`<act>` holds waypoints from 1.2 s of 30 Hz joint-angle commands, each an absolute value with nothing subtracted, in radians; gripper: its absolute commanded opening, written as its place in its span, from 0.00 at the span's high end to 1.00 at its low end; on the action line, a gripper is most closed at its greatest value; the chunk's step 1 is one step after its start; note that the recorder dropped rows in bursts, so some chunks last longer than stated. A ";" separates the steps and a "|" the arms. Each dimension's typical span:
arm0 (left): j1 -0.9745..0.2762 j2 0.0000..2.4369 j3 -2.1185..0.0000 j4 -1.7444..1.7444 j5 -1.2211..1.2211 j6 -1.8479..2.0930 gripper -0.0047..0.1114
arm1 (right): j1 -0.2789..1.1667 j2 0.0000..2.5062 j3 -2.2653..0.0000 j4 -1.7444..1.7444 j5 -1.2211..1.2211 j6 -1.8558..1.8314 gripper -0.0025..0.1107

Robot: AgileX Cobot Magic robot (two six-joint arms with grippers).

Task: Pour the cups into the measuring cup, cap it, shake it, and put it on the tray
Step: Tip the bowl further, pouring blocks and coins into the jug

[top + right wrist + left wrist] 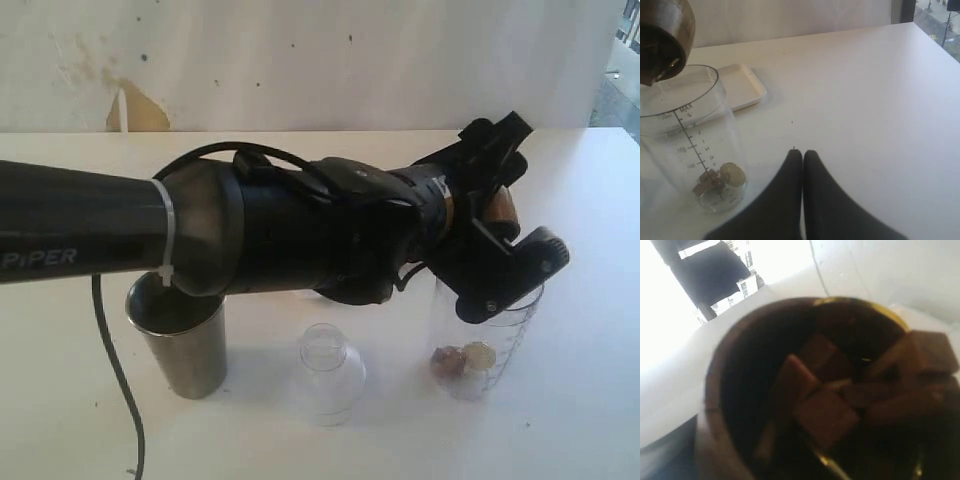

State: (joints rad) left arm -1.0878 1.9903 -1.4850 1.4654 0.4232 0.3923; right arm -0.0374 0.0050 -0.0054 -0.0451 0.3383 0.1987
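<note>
My left gripper point(522, 200) is shut on the small brown cup point(498, 208), held tipped on its side above the rim of the clear measuring cup point(480, 350). The left wrist view looks into the brown cup point(715, 375), where several brown cubes point(825, 415) lie near its mouth. A few brown pieces and a yellowish round one point(720, 180) lie at the bottom of the measuring cup point(690, 145), with the brown cup point(662, 35) above its edge. My right gripper point(802, 152) is shut and empty, well above the table beside the measuring cup. The steel tumbler point(180, 340) stands upright at the left.
A small clear domed lid point(328, 370) sits on the table between the tumbler and the measuring cup. The white tray point(742, 87) lies flat behind the measuring cup. My left arm point(200, 230) stretches across the middle of the exterior view, with a black cable point(120, 380) hanging from it.
</note>
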 commanded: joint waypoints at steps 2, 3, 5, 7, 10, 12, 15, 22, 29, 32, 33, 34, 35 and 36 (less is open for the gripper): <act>-1.103 1.983 -1.492 1.567 0.422 0.365 0.96 | -0.042 0.000 0.000 -0.050 0.336 0.198 0.98; -1.105 1.983 -1.492 1.614 0.422 0.340 0.96 | -0.042 0.000 0.000 -0.050 0.336 0.198 0.98; -1.105 1.985 -1.492 1.742 0.430 0.262 0.96 | -0.042 0.000 0.000 -0.050 0.336 0.198 0.98; -1.105 1.987 -1.492 1.744 0.440 0.227 0.96 | -0.042 0.000 0.000 -0.050 0.336 0.198 0.98; -1.105 1.999 -1.490 1.744 0.465 0.224 0.96 | -0.042 0.000 0.000 -0.050 0.336 0.198 0.98; -1.107 2.009 -1.490 1.744 0.496 0.221 0.96 | -0.042 0.000 0.000 -0.050 0.336 0.198 0.98; -1.107 2.012 -1.490 1.744 0.509 0.187 0.96 | -0.042 0.000 0.000 -0.050 0.336 0.198 0.98; -1.107 2.012 -1.490 1.744 0.511 0.183 0.96 | -0.042 0.000 0.000 -0.050 0.336 0.198 0.98; -1.107 2.012 -1.490 1.744 0.520 0.040 0.96 | -0.042 0.000 0.000 -0.050 0.336 0.198 0.98; -1.107 2.005 -1.492 1.744 0.514 -0.146 0.96 | -0.042 0.000 0.000 -0.050 0.336 0.198 0.98; -1.107 1.999 -1.492 1.744 0.503 -0.222 0.96 | -0.042 0.000 0.000 -0.050 0.336 0.198 0.98; -1.107 1.988 -1.492 1.744 0.490 -0.293 0.96 | -0.042 0.000 0.000 -0.050 0.336 0.198 0.98; -1.107 1.979 -1.492 1.744 0.473 -0.351 0.96 | -0.042 0.000 0.000 -0.050 0.336 0.198 0.98; -1.107 1.964 -1.492 1.744 0.452 -0.413 0.96 | -0.042 0.000 0.000 -0.050 0.336 0.198 0.98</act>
State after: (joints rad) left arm -1.1001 2.0100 -1.4850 1.7350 0.4857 -0.2394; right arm -0.0374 0.0050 -0.0054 -0.0451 0.3383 0.1987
